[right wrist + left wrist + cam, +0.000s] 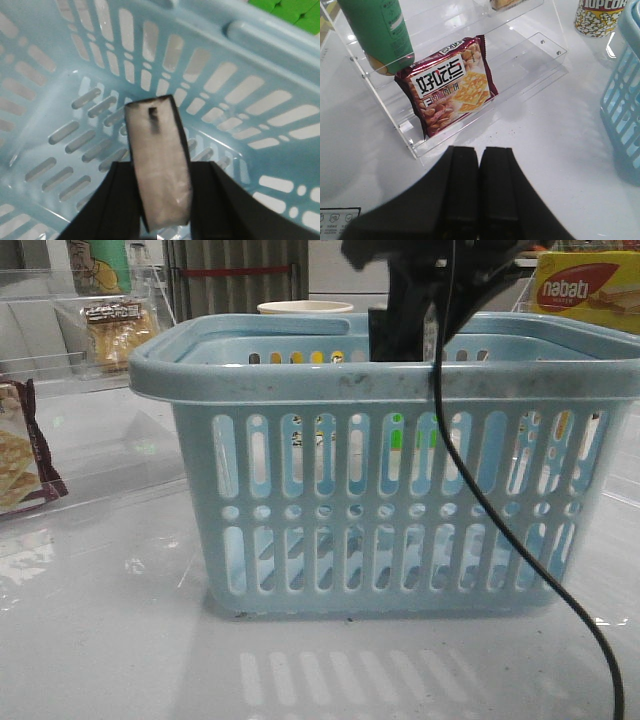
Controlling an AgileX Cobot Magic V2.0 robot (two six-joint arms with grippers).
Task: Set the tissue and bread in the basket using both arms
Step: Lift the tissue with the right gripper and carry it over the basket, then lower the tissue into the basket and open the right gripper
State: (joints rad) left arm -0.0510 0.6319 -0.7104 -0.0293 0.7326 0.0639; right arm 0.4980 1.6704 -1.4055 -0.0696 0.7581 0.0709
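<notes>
The light-blue slotted basket (380, 380) fills the middle of the front view. My right arm (415, 300) reaches down into it from above. In the right wrist view my right gripper (160, 166) is shut on the tissue (156, 145), a black-edged pack with a pale face, held above the basket floor (75, 105). The bread (115, 330), a clear pack with a dark label, stands on a clear shelf at the far left. My left gripper (479, 150) is shut and empty over the white table, with the basket wall (625, 110) to one side.
A maroon-edged cracker packet (452, 87) leans in a clear acrylic shelf (530, 60) beside a green bottle (380, 30). A popcorn cup (597, 17) stands near the basket. A nabati box (585, 290) and paper cup (305, 308) sit behind it. A black cable (500, 520) hangs across the front.
</notes>
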